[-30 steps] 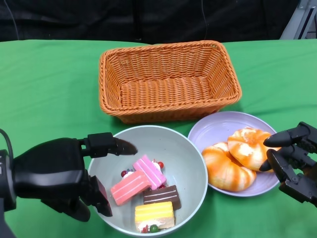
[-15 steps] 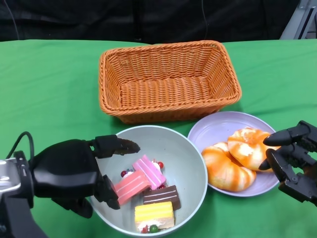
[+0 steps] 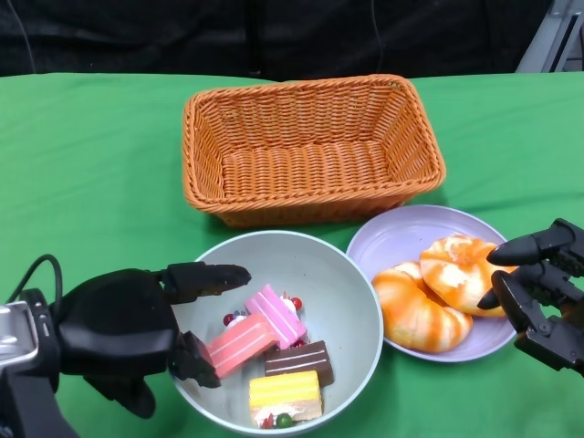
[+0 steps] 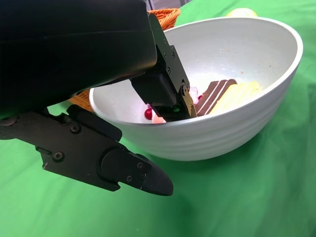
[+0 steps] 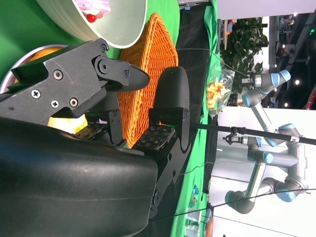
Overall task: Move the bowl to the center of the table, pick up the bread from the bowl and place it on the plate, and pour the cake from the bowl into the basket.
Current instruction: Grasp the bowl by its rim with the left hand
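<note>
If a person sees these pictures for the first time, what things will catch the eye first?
First the orange basket at the back of the green table. In front of it the pale bowl holds bright cake pieces, with the left hand at its rim. Right of the bowl, two breads lie on the purple plate.

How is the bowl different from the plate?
The bowl is deep and pale grey-green; the plate is shallow and light purple. The bowl holds little cake slices, while the plate holds two orange-striped breads. The left hand has its fingers at the bowl's rim; the right hand hovers beside the plate. Both are round and sit on the green table, in front of the basket.
</note>
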Controlling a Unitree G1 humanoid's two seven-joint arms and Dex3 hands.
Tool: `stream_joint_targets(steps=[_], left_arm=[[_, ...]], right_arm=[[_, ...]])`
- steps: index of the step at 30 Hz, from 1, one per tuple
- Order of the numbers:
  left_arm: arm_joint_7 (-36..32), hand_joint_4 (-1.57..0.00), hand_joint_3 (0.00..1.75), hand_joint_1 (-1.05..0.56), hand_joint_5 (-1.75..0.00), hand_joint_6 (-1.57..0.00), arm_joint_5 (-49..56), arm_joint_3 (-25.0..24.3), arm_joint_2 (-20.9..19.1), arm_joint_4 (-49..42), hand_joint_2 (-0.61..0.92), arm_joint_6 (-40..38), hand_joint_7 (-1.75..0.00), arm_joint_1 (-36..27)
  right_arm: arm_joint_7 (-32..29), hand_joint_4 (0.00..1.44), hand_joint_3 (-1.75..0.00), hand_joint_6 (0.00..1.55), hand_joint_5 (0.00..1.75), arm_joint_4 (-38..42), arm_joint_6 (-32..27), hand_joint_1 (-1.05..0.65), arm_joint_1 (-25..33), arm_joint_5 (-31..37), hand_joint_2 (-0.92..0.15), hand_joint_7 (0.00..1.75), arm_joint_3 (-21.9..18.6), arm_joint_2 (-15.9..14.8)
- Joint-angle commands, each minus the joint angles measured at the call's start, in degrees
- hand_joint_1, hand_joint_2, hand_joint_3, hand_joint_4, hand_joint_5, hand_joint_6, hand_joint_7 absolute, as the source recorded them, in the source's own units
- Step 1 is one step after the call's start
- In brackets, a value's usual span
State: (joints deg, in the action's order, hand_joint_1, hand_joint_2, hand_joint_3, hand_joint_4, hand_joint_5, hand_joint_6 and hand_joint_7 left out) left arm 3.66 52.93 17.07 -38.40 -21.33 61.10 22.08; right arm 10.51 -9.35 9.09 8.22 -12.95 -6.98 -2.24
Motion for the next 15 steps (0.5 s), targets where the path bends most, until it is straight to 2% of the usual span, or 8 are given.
stream_joint_targets(steps=[1, 9, 15], left_arm=[[-1.0, -0.95, 0.00, -0.59, 0.00, -0.83, -0.9, 0.5, -2.1, 0.5, 0.81, -0.5, 0.00, -0.8], [-11.3, -1.03, 0.00, -0.44, -0.03, -0.93, 2.6, 1.4, -1.4, -2.4, 0.81, -0.5, -0.03, -1.3], [-14.3, -1.08, 0.00, -0.39, -0.03, -0.97, 4.9, 4.1, -1.3, -3.7, 0.83, -3.2, -0.03, -0.6]], right_arm=[[0.2, 0.73, -0.68, 0.80, 1.38, -0.7, -0.2, -0.07, 0.2, -0.5, -0.69, 0.97, -0.5, -0.7], [-0.5, 0.74, -0.65, 0.81, 1.38, -2.0, -1.9, -0.05, 0.5, -0.7, -0.70, 0.96, -0.7, -0.3], [-0.3, 0.73, -0.65, 0.81, 1.39, -1.7, -1.7, -0.06, 0.5, -0.8, -0.70, 0.96, -0.7, -0.3]])
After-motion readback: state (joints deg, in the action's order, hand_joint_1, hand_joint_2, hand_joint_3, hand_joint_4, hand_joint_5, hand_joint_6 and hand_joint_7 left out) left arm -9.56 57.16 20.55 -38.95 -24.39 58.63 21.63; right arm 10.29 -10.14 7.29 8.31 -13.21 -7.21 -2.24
